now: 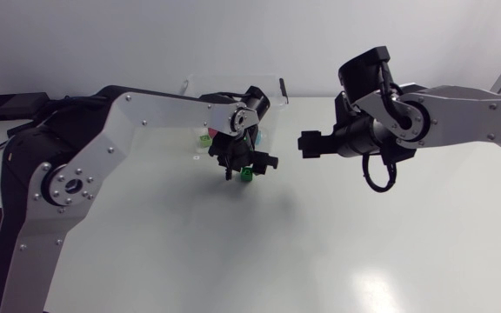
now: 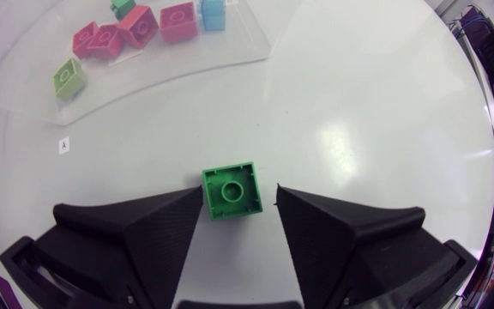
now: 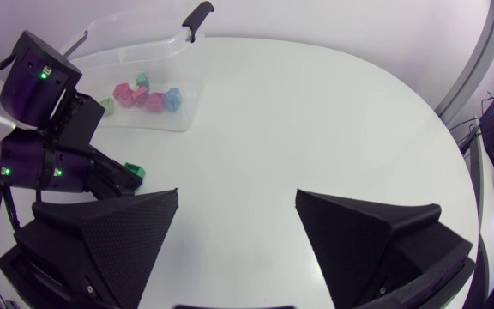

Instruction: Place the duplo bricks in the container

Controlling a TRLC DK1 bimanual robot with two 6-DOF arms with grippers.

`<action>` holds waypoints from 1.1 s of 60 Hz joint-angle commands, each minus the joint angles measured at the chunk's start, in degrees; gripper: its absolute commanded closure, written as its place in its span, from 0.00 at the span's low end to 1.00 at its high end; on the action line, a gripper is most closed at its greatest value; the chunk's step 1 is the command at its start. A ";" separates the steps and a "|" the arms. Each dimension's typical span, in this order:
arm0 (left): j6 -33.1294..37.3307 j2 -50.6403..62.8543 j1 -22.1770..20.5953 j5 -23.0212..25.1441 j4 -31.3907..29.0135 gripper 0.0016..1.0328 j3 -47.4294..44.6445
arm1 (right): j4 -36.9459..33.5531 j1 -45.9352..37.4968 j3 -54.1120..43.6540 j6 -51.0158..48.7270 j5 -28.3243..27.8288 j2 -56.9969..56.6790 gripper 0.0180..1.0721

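Jaws: left gripper [image 2: 239,194] parted, green duplo brick [image 2: 231,190] on the table between its fingers, snug against one with a small gap at the other, so not pinched | right gripper [image 3: 237,196] wide open, holding nothing | head view: green brick near frame centre, clear container [image 1: 276,89] upper middle, with pink, green and blue bricks [image 2: 178,21] inside

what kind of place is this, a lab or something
Likely a robotics lab bench: a left arm and right arm over a plain white table, a clear container of toy bricks, and a green brick between the left end effector's open fingers.
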 commanded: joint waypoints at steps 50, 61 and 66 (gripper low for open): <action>-1.26 -14.13 1.68 -1.03 -1.88 0.76 -5.09 | 1.08 -0.46 -2.38 -0.66 0.16 -1.97 0.06; 0.50 -18.53 5.37 -0.94 -1.61 0.76 -1.40 | 1.08 0.07 -2.11 -0.48 0.16 -1.97 0.06; 1.03 -18.70 6.60 -0.85 -1.53 0.76 0.97 | 1.08 0.15 -2.11 -0.48 0.16 -2.05 0.06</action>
